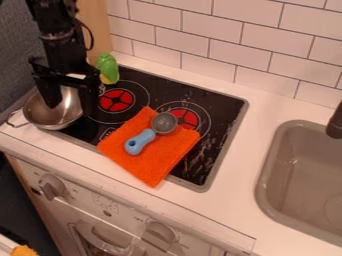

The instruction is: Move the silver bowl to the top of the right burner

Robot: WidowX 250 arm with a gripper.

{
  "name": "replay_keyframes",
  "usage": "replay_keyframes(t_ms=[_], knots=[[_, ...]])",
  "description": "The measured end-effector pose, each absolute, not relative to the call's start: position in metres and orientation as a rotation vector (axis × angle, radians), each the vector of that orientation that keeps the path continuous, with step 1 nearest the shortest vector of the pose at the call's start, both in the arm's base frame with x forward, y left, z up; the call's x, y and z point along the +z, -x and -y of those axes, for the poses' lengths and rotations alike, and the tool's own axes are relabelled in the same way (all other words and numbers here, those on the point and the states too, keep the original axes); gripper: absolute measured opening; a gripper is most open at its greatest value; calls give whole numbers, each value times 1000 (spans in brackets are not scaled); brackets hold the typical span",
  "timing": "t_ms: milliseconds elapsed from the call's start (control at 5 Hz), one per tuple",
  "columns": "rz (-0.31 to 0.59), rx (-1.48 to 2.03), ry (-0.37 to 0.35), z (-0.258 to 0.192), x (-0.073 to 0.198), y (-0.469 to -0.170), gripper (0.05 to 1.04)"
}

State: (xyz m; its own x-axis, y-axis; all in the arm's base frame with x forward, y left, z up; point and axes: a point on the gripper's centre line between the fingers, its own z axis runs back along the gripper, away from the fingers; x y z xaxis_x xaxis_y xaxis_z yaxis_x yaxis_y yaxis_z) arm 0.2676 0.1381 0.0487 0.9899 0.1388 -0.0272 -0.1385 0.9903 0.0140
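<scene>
In the camera view, my claw [71, 108] is released, fingers apart, one dipping into the silver bowl [51, 119] directly below me, at the stove's [224, 145] left edge. The bowl is round and shiny, mouth upward; its wire handle [11, 120] points left, away from me.

A black gripper [69, 107] hung with fingers spread over a silver bowl [53, 118] at the stovetop's left edge. Just right of the gripper were a green toy [107, 67] and the left burner [115, 101]. Farther right, an orange cloth [157, 162] partly covered the right burner [186, 118], with a blue-handled scoop [137, 142] lying on it. Well right of the gripper sat a grey sink [267, 192]; white tiles [194, 25] rose behind, and knobs [52, 187] lined the front below.
</scene>
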Motion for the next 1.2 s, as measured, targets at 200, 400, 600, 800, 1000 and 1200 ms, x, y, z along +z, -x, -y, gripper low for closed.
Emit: replay_keyframes(t_ms=[200, 400, 600, 800, 1000, 1200], knots=[[-80, 140, -15, -135, 27, -268, 1000], [-103, 111, -36, -123, 13, -274, 942], [-118, 118, -60, -125, 6, -275, 661], [-119, 128, -84, -127, 5, -279, 407], [-133, 133, -88, -127, 7, -277, 319], [-119, 133, -72, -122, 16, -272, 231]])
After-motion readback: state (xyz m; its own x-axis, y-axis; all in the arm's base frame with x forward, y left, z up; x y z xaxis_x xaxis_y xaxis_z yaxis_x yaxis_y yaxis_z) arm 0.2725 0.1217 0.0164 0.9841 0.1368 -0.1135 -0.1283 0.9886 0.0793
